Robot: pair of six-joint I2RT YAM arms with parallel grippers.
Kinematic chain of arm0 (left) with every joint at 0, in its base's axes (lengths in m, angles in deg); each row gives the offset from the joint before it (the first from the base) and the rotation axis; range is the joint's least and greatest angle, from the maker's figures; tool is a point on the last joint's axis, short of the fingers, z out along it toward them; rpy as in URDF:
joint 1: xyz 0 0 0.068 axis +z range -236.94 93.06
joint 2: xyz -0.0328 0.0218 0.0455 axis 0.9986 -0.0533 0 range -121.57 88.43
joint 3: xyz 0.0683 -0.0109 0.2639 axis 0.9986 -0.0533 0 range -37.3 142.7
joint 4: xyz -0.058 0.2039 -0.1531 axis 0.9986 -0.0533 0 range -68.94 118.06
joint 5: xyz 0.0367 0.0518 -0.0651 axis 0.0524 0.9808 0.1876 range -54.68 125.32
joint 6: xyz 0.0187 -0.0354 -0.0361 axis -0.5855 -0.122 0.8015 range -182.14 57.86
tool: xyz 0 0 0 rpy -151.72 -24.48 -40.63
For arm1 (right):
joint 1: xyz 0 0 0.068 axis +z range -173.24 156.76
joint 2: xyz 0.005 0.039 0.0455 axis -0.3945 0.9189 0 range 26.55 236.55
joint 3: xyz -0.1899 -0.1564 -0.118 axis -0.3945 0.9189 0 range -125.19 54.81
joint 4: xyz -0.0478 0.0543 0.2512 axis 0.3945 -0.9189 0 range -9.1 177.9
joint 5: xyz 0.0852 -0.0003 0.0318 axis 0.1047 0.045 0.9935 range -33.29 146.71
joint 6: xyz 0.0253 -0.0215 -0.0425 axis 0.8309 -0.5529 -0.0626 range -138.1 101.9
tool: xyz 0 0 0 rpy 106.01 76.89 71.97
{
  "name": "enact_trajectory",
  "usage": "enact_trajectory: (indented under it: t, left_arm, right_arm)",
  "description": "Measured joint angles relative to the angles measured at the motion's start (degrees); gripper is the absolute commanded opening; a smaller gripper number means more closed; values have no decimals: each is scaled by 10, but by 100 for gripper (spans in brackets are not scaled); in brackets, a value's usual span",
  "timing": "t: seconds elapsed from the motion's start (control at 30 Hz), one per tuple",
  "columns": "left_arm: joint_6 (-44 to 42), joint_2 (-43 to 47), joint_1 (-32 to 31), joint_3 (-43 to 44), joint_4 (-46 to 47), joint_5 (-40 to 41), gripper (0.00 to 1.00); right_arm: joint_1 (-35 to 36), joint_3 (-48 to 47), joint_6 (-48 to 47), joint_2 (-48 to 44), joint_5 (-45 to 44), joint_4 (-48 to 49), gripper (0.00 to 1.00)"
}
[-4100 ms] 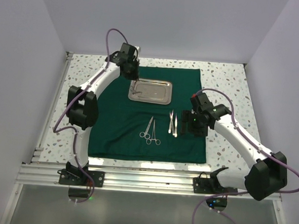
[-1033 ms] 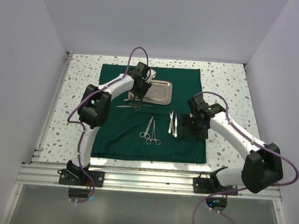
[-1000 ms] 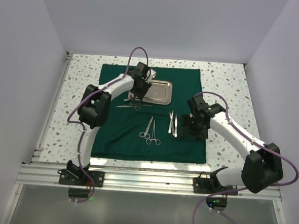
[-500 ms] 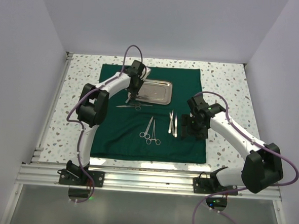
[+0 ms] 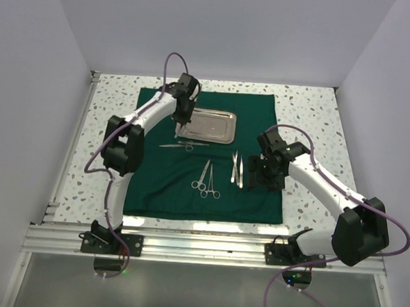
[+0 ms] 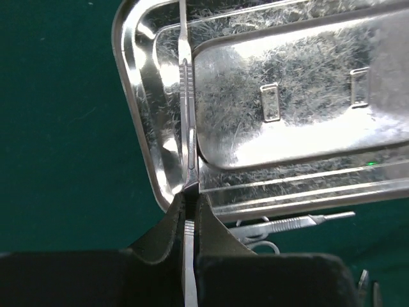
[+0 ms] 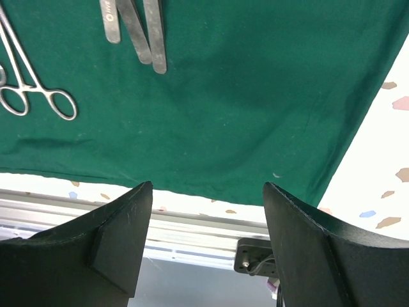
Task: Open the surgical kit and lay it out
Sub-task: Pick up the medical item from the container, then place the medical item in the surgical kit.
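Observation:
The dark green cloth [image 5: 161,185] lies spread flat on the table. The steel tray [image 5: 217,126] sits on its far part. My left gripper [image 5: 179,127] is at the tray's left end, shut on a slim silver handle-like instrument [image 6: 187,115] that runs along the tray's left side [image 6: 137,109]. Another slim instrument [image 5: 184,146] lies with a ringed instrument on the cloth just in front of the tray and shows in the left wrist view [image 6: 300,222]. Scissor-like instruments [image 5: 205,178] and tweezers [image 5: 237,168] lie mid-cloth. My right gripper [image 5: 263,174] is open and empty above the cloth's right side.
The right wrist view shows the tweezers [image 7: 137,32], a ring handle [image 7: 38,96], the cloth's near edge [image 7: 255,96] and the metal rail at the table front [image 7: 192,240]. White walls close in the speckled table [image 5: 312,111] on three sides.
A slim instrument now lies on the cloth in front of the tray, absent four seconds ago. My left gripper has come down at the tray's left end. The right arm has barely moved.

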Motion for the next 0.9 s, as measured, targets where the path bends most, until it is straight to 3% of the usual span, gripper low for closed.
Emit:
enact_trajectory:
  t: [0.17, 0.4, 0.53, 0.57, 0.63, 0.77, 0.9]
  left_arm:
    - [43, 112, -3, -65, 1, 3, 0]
    - [119, 343, -44, -377, 47, 19, 1]
    - [159, 370, -70, -521, 66, 17, 39]
    - [164, 369, -72, -538, 66, 16, 43]
    - [176, 369, -77, -557, 61, 16, 52]
    - [182, 369, -79, -534, 66, 28, 53]
    - [161, 347, -79, -444, 65, 45, 52]
  right_arm:
    - [0, 0, 0, -21, 2, 6, 73]
    - [0, 23, 0, -54, 17, 17, 73]
    - [0, 37, 0, -61, 23, 18, 73]
    - [0, 39, 0, -62, 26, 19, 73]
    - [0, 41, 0, -64, 31, 19, 73]
    - [0, 44, 0, -73, 34, 19, 73]
    - [0, 45, 0, -81, 35, 19, 73]
